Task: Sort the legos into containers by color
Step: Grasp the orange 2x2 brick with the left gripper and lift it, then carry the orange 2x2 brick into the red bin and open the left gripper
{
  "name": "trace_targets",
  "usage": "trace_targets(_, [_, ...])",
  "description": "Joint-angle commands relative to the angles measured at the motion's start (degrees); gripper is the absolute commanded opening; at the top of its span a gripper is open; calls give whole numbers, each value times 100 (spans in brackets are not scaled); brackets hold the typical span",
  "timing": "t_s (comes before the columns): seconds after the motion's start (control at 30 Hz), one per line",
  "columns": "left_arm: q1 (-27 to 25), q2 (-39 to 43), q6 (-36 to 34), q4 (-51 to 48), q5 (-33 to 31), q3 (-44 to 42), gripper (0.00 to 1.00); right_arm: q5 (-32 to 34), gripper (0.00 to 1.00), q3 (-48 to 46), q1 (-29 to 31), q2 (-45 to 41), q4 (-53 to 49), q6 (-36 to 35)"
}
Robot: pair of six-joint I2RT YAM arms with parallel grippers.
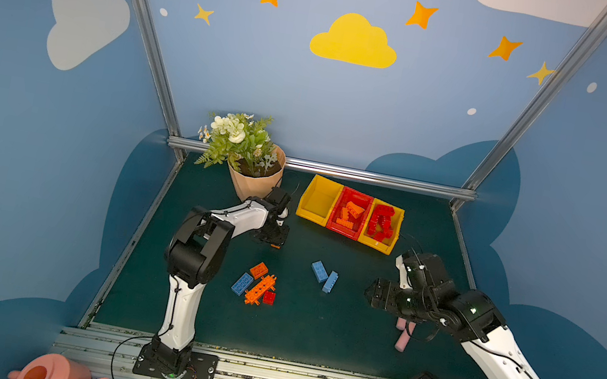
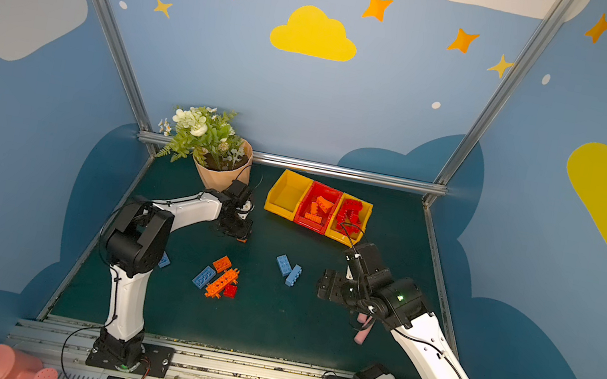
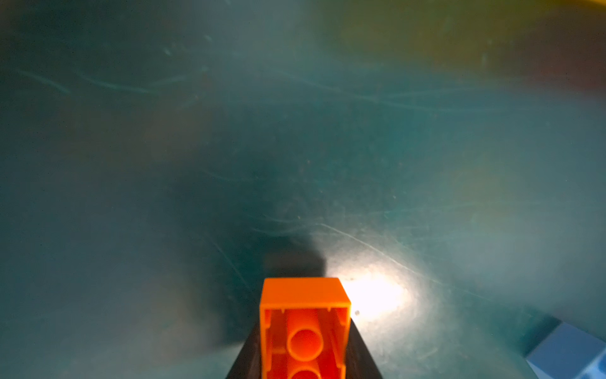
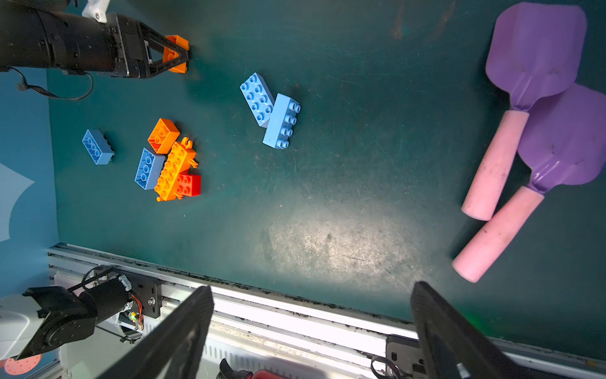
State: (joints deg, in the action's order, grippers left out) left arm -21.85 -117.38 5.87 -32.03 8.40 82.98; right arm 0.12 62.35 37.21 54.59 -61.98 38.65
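The orange brick [image 3: 305, 328] is pinched in the left pincer [image 4: 184, 57]. Its hollow underside faces the wrist camera, and its long axis runs across the fingers, with the studded side aimed down at the green surface [image 1: 311, 327]. It is low over the surface, left of the 3 containers [image 1: 310, 200] and near the flower pot [image 1: 252, 185]. The right pincer [image 4: 311, 288] hangs spread and empty, near 2 touching blue bricks [image 4: 272, 111].

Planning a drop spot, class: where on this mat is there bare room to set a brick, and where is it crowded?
Free: the mat between the blue brick pair, the front rail and the pink-handled scoops. Crowded: the mixed brick cluster beside the left arm, and the filled bins.
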Motion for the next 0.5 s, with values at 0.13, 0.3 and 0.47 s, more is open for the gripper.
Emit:
trace_targets(0.13, [-451,51,496,-767,656,1196,24,281,92,222,-85,-260,-160,-124])
trace_targets(0.3, [-502,-391,1300,-530,1674,2443,24,346,92,211,-203,-485,-162,-202])
trace_targets(0.47, [-566,-1296,2041,-290,2078,3961,27,261,92,209,-383,-610,-244,-347])
